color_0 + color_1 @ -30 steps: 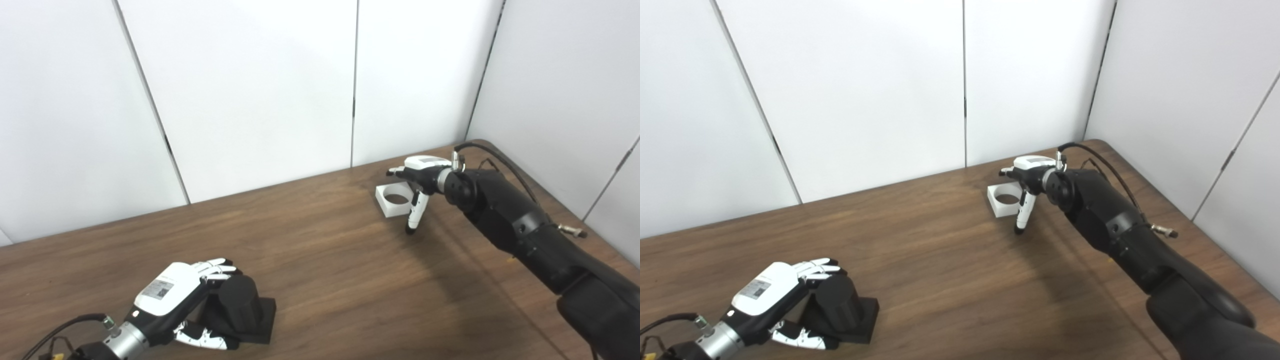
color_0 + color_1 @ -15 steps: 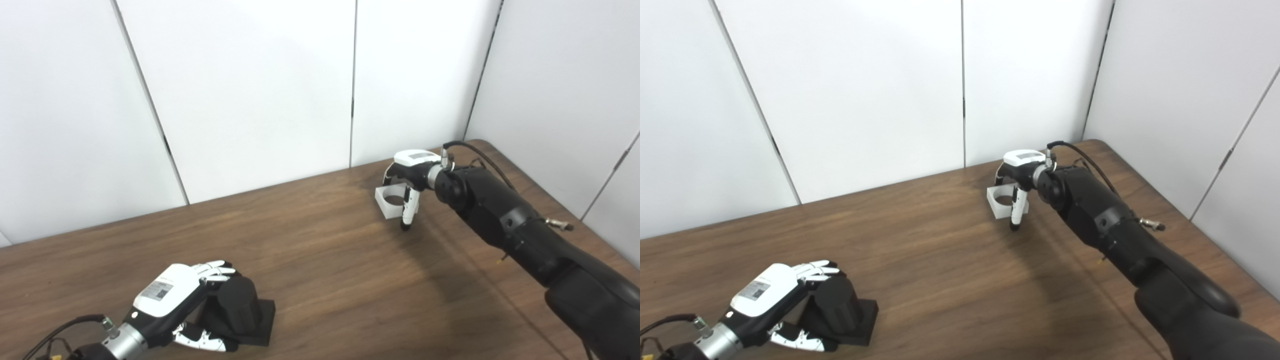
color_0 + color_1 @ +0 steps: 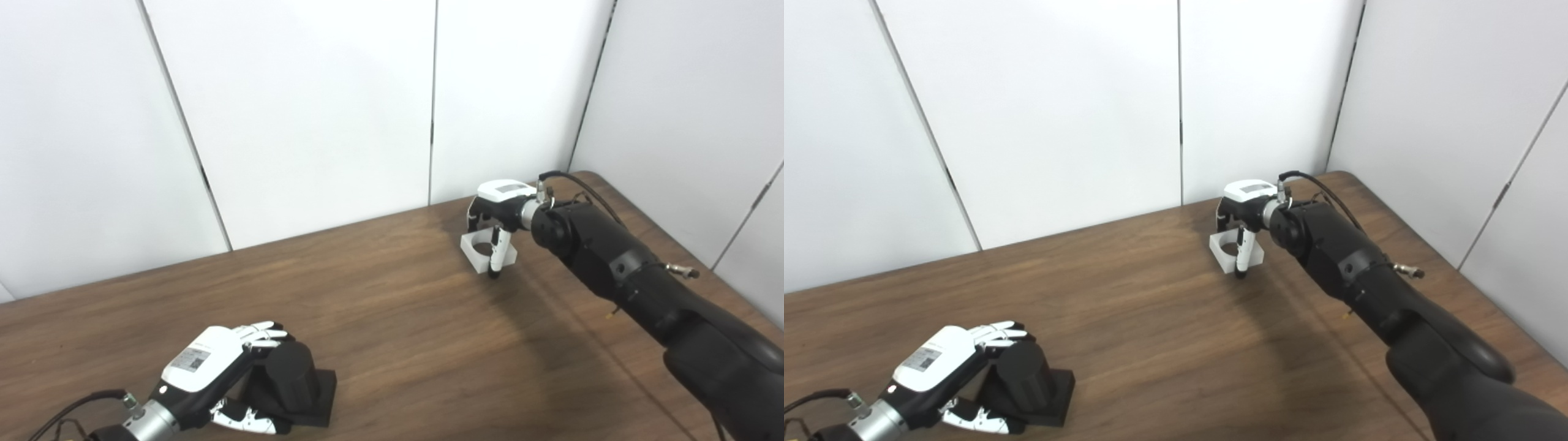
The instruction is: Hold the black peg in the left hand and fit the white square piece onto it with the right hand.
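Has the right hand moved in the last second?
Yes. The right hand has shifted left over the white square piece, which has stayed put on the table.

1. The left hand is covering the near-left side of the black peg, and its arm is running off the bottom edge.
2. The right hand is hiding the rear rim of the white square piece; whether its fingers are touching it is unclear.
3. The surface is getting cropped at the left, right and bottom edges.
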`<state>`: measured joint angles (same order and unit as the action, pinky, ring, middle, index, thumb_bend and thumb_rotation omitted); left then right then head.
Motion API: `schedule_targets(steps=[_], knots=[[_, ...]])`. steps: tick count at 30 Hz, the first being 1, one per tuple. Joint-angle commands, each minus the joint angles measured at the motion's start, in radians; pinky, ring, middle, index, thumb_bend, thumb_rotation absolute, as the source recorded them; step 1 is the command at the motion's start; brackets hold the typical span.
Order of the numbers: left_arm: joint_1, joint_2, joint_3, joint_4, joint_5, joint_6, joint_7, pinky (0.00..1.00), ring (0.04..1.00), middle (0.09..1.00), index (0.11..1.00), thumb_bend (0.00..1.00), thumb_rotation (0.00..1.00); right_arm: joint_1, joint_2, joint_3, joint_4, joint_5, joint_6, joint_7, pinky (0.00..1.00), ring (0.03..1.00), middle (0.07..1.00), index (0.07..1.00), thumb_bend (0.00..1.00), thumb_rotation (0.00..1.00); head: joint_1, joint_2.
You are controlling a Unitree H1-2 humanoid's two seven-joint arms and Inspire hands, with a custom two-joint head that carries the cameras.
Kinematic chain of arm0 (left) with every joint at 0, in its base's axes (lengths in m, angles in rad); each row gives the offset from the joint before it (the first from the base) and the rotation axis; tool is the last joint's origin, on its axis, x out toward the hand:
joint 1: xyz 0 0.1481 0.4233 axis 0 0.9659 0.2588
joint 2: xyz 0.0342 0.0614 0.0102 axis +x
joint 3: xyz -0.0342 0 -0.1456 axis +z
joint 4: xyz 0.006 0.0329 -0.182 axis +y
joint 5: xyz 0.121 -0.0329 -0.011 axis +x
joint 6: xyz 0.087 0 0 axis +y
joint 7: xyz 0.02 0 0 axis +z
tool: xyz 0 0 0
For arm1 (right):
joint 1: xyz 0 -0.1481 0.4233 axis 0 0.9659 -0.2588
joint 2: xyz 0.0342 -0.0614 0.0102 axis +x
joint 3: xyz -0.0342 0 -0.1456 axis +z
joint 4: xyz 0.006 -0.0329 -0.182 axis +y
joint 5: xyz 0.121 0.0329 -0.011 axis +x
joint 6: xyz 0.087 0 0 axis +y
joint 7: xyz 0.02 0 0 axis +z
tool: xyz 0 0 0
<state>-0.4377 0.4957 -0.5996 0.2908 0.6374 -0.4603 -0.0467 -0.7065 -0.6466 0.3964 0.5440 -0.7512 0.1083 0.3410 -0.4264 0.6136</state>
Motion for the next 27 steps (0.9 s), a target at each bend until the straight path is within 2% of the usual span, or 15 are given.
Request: schedule_targets(steps=[1,7,12,19,23,27], knots=[[0.045,0.037,-0.034,0.021,0.064,-0.002,-0.09,0.82,0.889,0.824,0.488,0.52,0.06,-0.019,-0.007,0.001,-0.004,-0.022,-0.009,-0.044,0.68,0.791,0.772,0.484,0.52,0.14,-0.001,0.002],[0.045,0.038,-0.032,0.018,0.067,-0.001,-0.092,0.82,0.89,0.824,0.488,0.52,0.06,-0.003,-0.01,-0.012,-0.017,-0.017,-0.016,-0.081,0.68,0.796,0.759,0.48,0.52,0.13,-0.001,0.004],[0.043,0.037,-0.028,0.015,0.066,0.006,-0.106,0.83,0.893,0.827,0.488,0.52,0.06,0.014,-0.021,-0.026,-0.045,-0.016,-0.046,-0.122,0.71,0.801,0.758,0.479,0.52,0.13,0.005,0.012],[0.042,0.035,-0.019,0.016,0.061,0.005,-0.103,0.83,0.891,0.825,0.488,0.52,0.06,0.049,-0.025,-0.071,-0.102,0.014,-0.127,-0.191,0.69,0.79,0.747,0.48,0.52,0.13,0.02,0.024],[0.04,0.034,-0.016,0.021,0.061,0.006,-0.104,0.83,0.893,0.827,0.488,0.52,0.06,0.062,-0.024,-0.095,-0.151,0.029,-0.142,-0.193,0.69,0.782,0.734,0.479,0.52,0.13,0.039,0.035],[0.036,0.028,-0.015,0.021,0.063,0.008,-0.104,0.84,0.899,0.832,0.488,0.52,0.06,0.07,-0.028,-0.108,-0.203,0.039,-0.14,-0.175,0.71,0.786,0.731,0.479,0.52,0.13,0.09,0.054]])
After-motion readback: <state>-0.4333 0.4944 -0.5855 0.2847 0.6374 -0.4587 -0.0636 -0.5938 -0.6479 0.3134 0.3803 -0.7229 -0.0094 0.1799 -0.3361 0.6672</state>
